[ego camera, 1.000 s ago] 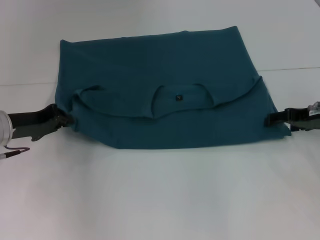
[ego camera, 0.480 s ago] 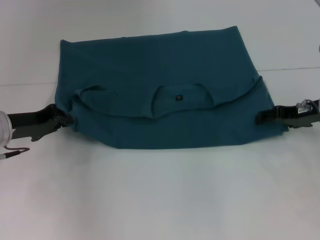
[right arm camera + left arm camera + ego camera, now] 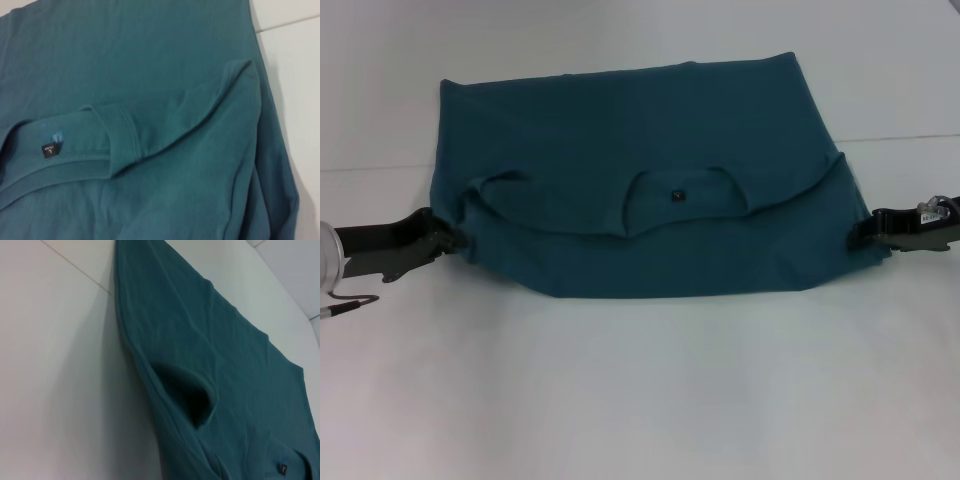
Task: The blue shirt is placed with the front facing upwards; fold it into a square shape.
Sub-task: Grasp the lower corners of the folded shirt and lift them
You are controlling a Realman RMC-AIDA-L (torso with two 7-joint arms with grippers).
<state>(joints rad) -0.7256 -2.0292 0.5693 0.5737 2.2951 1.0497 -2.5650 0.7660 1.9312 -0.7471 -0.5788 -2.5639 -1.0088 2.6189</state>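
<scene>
The blue shirt (image 3: 640, 190) is spread on the table (image 3: 640, 400), its near part folded over the far part, with the collar label (image 3: 676, 195) on top near the middle. The left gripper (image 3: 455, 238) is set at its left edge, the right gripper (image 3: 860, 232) at its right edge.

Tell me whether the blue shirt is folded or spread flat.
Folded: the blue shirt has its collar end, with the black label, doubled over the body.

I see open table (image 3: 640, 400) on all sides of the blue shirt (image 3: 640, 180); only both grippers flank its near corners.
</scene>
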